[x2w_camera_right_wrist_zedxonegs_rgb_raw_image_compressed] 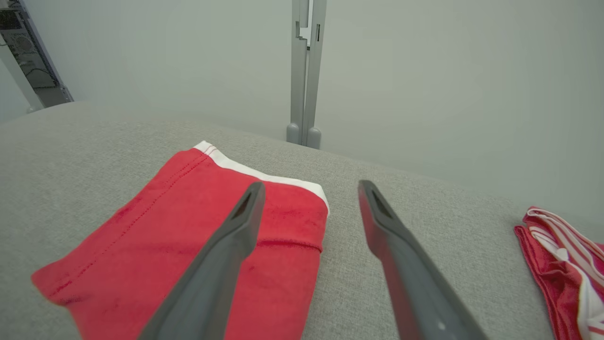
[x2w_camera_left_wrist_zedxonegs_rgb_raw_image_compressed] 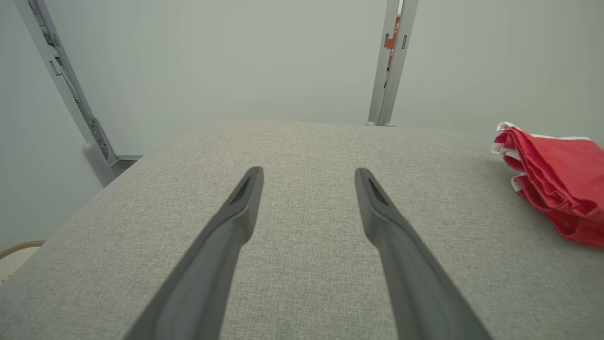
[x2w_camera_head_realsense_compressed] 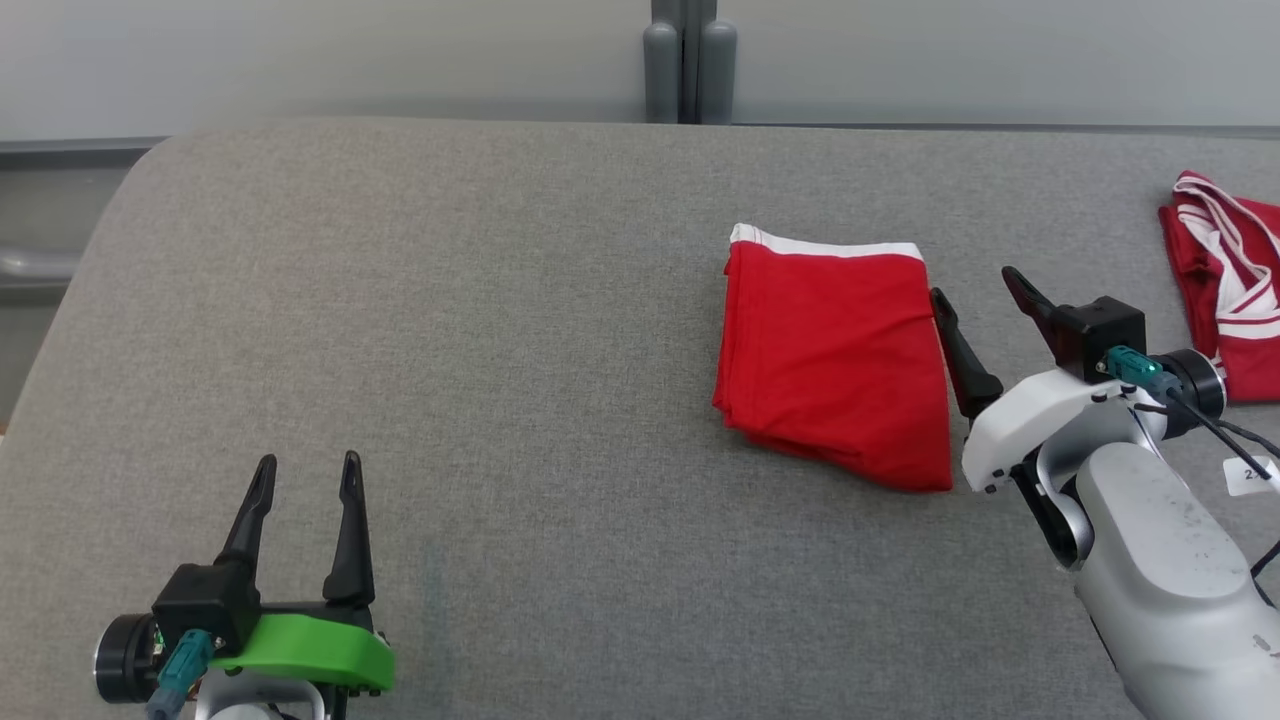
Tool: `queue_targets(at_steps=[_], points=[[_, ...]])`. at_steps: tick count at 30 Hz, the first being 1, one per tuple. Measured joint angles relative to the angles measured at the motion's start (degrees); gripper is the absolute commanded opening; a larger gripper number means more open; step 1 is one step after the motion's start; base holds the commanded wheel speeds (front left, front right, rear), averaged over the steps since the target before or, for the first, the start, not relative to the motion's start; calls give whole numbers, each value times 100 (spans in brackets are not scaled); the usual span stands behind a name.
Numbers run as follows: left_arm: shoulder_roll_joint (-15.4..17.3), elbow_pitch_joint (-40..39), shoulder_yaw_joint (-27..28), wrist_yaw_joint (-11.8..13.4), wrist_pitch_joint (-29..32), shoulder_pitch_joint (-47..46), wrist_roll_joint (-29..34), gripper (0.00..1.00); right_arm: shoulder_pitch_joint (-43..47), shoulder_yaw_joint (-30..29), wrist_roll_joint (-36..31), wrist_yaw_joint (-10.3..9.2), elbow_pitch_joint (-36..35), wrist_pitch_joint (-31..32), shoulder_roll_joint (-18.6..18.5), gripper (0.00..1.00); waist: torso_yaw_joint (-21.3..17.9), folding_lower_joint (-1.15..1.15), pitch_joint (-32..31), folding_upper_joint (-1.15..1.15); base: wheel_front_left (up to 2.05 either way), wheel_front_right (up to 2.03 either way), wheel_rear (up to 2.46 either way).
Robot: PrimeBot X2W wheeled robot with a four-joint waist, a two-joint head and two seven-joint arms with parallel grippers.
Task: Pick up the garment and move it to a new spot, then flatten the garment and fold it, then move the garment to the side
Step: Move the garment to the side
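A folded red garment (x2w_camera_head_realsense_compressed: 838, 358) with a white band along its far edge lies on the grey padded table (x2w_camera_head_realsense_compressed: 480, 330), right of centre. My right gripper (x2w_camera_head_realsense_compressed: 975, 282) hovers open just off the garment's right edge, one finger close beside the cloth and nothing between the fingers. In the right wrist view the same garment (x2w_camera_right_wrist_zedxonegs_rgb_raw_image_compressed: 188, 241) spreads under and left of the left finger (x2w_camera_right_wrist_zedxonegs_rgb_raw_image_compressed: 226, 250), with that gripper (x2w_camera_right_wrist_zedxonegs_rgb_raw_image_compressed: 311, 189) open. My left gripper (x2w_camera_head_realsense_compressed: 305, 470) stands open near the front left of the table, empty; in its wrist view that gripper (x2w_camera_left_wrist_zedxonegs_rgb_raw_image_compressed: 309, 174) faces bare table and the red garment (x2w_camera_left_wrist_zedxonegs_rgb_raw_image_compressed: 557, 184) lies far right.
A second red garment with white stripes (x2w_camera_head_realsense_compressed: 1225, 280) lies at the table's right edge, showing again at the right wrist view's lower right as a striped garment (x2w_camera_right_wrist_zedxonegs_rgb_raw_image_compressed: 566, 264). A grey post (x2w_camera_head_realsense_compressed: 688, 60) rises behind the table's back edge against a pale wall.
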Motion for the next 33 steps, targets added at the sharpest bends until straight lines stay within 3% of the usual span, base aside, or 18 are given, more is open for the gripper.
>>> queue_targets(at_steps=[10, 19, 20, 21, 22, 26, 33], points=[[-1, 49, -179, 3, 0, -216, -82, 100, -460, 34, 352, 0, 1436, -85, 60, 100, 276, 0, 424, 0, 0, 0, 0], [-1, 96, -278, 22, 0, -312, -90, 100, -581, 292, 840, 0, 2202, -153, 242, 99, 392, 0, 549, 0, 0, 0, 0], [-1, 96, -280, 22, 0, -315, -90, 100, -587, 326, 932, 0, 2263, -153, 263, 50, 389, 0, 545, 0, 0, 0, 0], [-1, 98, -280, 25, 0, -315, -92, 100, -599, 389, 1005, 0, 2295, -156, 282, 11, 384, 0, 541, 0, 0, 0, 0], [-1, 98, -279, 31, 0, -315, -94, 100, -614, 441, 1051, 0, 2314, -160, 297, 0, 377, 0, 538, 0, 0, 0, 0], [0, 98, -286, 57, 0, -313, -138, 100, -693, 730, 1210, 5, 2297, -160, 255, 0, 293, 0, 525, 0, 0, 0, 0], [-1, 68, -457, 59, 0, -395, -199, 100, -1093, 1416, 1252, 3, 2123, -70, -388, 0, 47, 0, 583, 0, 0, 0, 0]])
